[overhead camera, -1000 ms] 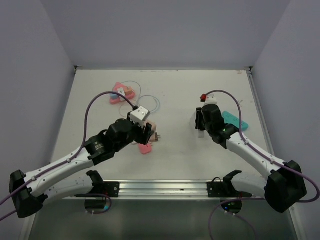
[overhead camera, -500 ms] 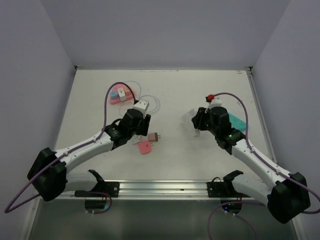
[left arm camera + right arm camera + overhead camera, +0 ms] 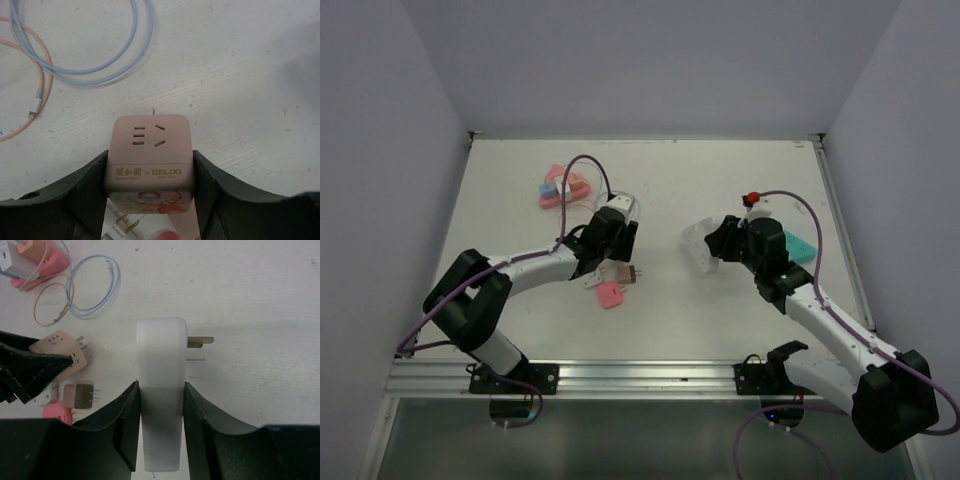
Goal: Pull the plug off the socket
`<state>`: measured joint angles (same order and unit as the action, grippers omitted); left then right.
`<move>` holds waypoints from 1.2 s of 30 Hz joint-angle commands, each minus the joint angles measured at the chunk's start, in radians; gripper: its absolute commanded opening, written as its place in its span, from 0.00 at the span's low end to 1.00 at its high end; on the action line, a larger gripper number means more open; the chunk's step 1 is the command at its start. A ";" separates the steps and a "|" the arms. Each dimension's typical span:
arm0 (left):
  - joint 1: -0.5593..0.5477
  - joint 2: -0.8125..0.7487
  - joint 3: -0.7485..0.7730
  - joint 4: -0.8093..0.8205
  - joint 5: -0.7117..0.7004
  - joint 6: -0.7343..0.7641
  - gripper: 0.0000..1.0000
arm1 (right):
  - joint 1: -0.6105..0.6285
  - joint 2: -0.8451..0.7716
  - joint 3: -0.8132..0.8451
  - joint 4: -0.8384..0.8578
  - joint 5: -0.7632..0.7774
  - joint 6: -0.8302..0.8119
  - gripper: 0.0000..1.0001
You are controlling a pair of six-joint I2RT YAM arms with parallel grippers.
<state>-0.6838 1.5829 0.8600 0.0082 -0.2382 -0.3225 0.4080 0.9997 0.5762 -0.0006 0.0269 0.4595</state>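
1. The white plug (image 3: 160,350) is out of the socket. Its two metal prongs are bare and point sideways over the table (image 3: 670,190).
2. The right gripper (image 3: 160,390) has the plug. Its black fingers (image 3: 125,425) press flat on both sides of the white body, parted only as wide as the plug.
3. The pink socket cube (image 3: 150,145) sits in the left gripper (image 3: 150,157), near the middle of the table and well apart from the plug. Its slotted face is turned up toward the wrist camera.
4. The left fingers (image 3: 87,187) clamp the cube's two sides, with no gap showing.
5. From above the cube is mostly hidden under the gripper, so I cannot tell whether it touches the table.
6. Just beside the left gripper lies a small brownish adapter (image 3: 77,394) with its pins exposed.
7. Beyond the socket a blue cable (image 3: 107,75) loops on the table, next to a thin pink cable (image 3: 45,65).
8. A teal object (image 3: 798,243) lies near the right arm.
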 commanded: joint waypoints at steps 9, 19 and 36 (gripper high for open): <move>-0.005 -0.029 -0.038 0.104 0.022 -0.053 0.66 | -0.149 0.066 -0.042 0.246 -0.056 0.177 0.00; -0.003 -0.171 0.045 -0.063 -0.035 -0.082 1.00 | -0.296 0.285 -0.015 0.442 -0.015 0.254 0.00; 0.234 -0.552 0.170 -0.511 -0.174 -0.064 1.00 | -0.555 0.796 0.231 0.576 -0.206 0.398 0.11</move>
<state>-0.4751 1.0885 1.0492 -0.4362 -0.3725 -0.4229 -0.1162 1.7523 0.7738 0.5961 -0.1574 0.8486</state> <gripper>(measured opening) 0.996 0.382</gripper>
